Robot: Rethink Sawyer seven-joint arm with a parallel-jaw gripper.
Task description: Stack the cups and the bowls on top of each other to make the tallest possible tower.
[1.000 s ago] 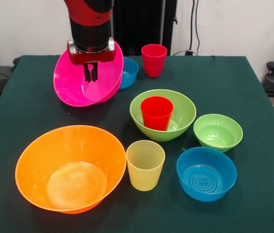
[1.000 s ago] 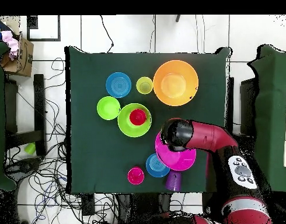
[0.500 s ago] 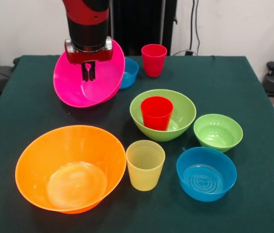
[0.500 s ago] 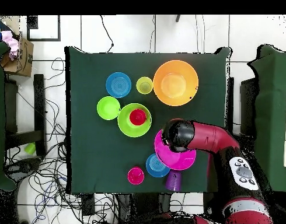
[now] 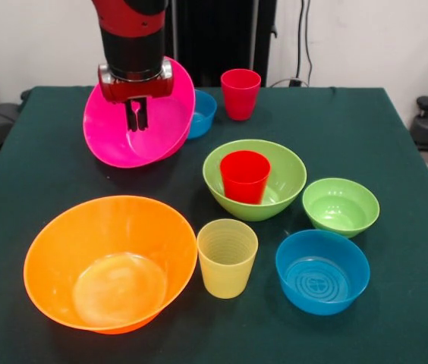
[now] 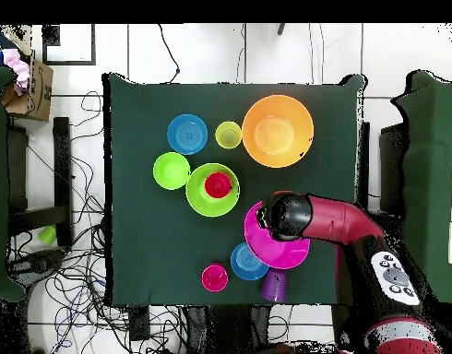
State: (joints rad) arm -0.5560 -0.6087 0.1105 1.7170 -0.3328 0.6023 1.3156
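Note:
My gripper [image 5: 140, 115] hangs inside the hot pink bowl [image 5: 115, 140], fingers close together, gripping nothing that I can see. That bowl is tilted toward the camera and leans on a small blue bowl [image 5: 202, 112]. In the overhead view it also overlaps the purple cup [image 6: 274, 288]. The bright red cup [image 5: 244, 176] stands inside the medium lime green bowl [image 5: 286, 174]. A pinkish-red cup [image 5: 240, 92] stands at the back. Near the front are the large orange bowl [image 5: 62, 243], the ribbed yellow cup [image 5: 227, 258], a second blue bowl [image 5: 322, 271] and the small lime green bowl [image 5: 341, 206].
The dark green table [image 5: 396, 144] has bare cloth on its right side and its left edge. Cables and a box [image 6: 31, 85] lie on the floor around it.
The gripper has shifted slightly left inside the hot pink bowl. The bowl and the other pieces stay where they were.

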